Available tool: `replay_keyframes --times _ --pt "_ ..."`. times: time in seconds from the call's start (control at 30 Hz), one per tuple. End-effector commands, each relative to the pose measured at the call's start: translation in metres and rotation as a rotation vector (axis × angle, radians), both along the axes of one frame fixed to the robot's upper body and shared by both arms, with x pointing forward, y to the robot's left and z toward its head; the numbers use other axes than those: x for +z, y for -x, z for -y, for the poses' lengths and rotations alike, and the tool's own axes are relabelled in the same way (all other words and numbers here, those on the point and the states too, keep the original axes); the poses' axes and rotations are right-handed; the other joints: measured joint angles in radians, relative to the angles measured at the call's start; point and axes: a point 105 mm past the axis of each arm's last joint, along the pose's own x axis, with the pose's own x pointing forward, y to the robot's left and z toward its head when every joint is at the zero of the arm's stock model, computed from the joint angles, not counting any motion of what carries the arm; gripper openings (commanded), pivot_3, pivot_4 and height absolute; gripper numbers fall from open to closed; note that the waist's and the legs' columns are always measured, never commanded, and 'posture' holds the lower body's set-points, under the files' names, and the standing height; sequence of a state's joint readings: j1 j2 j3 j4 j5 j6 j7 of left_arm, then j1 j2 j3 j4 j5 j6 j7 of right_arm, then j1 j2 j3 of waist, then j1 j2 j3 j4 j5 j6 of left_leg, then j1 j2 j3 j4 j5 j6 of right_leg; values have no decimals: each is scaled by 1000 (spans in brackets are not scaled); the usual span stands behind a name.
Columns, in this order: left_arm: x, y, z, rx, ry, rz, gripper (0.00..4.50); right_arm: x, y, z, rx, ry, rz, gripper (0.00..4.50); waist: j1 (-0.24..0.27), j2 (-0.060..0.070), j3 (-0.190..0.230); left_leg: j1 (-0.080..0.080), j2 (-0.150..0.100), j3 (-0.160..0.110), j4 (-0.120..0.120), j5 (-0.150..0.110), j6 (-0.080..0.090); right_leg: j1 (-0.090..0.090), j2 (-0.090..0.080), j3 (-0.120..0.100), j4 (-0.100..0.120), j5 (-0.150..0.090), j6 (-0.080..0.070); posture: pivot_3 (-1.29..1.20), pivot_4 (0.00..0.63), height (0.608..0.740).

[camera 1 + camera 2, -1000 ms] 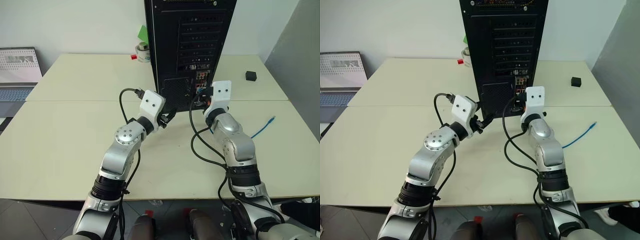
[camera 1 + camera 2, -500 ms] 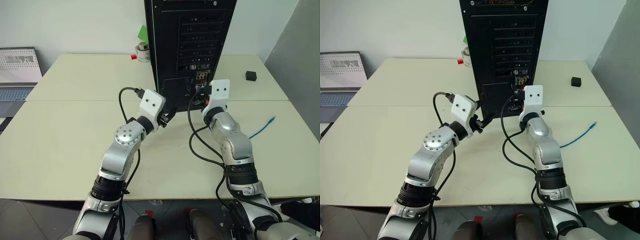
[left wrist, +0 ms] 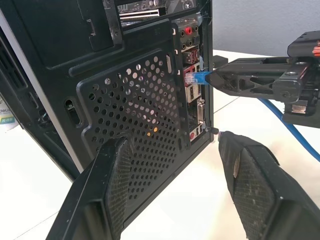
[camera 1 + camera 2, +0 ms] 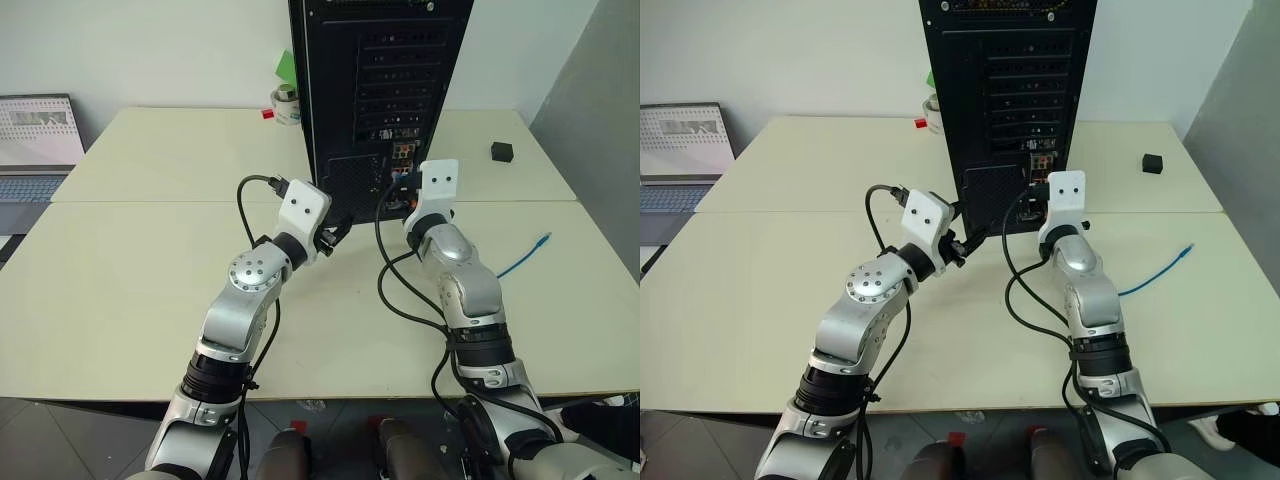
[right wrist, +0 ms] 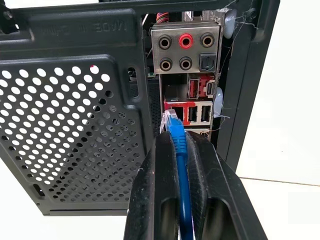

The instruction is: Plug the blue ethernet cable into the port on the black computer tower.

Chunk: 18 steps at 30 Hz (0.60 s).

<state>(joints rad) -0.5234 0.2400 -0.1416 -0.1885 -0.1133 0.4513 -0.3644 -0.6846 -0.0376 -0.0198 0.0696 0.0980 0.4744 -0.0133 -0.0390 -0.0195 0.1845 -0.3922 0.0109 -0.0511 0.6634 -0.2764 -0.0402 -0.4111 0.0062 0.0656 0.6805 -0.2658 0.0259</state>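
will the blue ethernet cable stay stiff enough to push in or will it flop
Likely floppy overall: the blue ethernet cable trails slack across the table. The right gripper pinches it just behind the plug, so that short end probably stays straight. It looks light and thin.

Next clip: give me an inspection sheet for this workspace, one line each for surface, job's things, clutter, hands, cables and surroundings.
Surface: pale table, seam across the middle.
Job's things: black computer tower upright at the back; blue cable pinched near its plug, the plug right at the port on the rear panel; whether it is seated cannot be told; its free end lies on the table.
Clutter: small black cube; tape roll beside the tower.
Hands: right hand shut on the cable; left hand open, by the tower's lower vent grille.
Cables: black robot cables loop along both arms.
Surroundings: laptop at left; white wall behind.
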Motion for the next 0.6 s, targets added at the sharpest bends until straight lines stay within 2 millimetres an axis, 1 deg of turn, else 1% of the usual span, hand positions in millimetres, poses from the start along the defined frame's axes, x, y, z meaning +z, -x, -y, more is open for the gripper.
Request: replay_keyframes --times 0.03,0.6 --pt "13 5 2 -14 11 50 2862 24 3 5 -24 -8 80 0 0 0 0 0 0 0 0 0 0 0 0 0 0 0 0 0 150 740" --pt "13 5 1 -13 9 51 2862 27 -1 0 -21 -21 91 0 -1 0 0 0 0 0 0 0 0 0 0 0 0 0 0 0 150 740"
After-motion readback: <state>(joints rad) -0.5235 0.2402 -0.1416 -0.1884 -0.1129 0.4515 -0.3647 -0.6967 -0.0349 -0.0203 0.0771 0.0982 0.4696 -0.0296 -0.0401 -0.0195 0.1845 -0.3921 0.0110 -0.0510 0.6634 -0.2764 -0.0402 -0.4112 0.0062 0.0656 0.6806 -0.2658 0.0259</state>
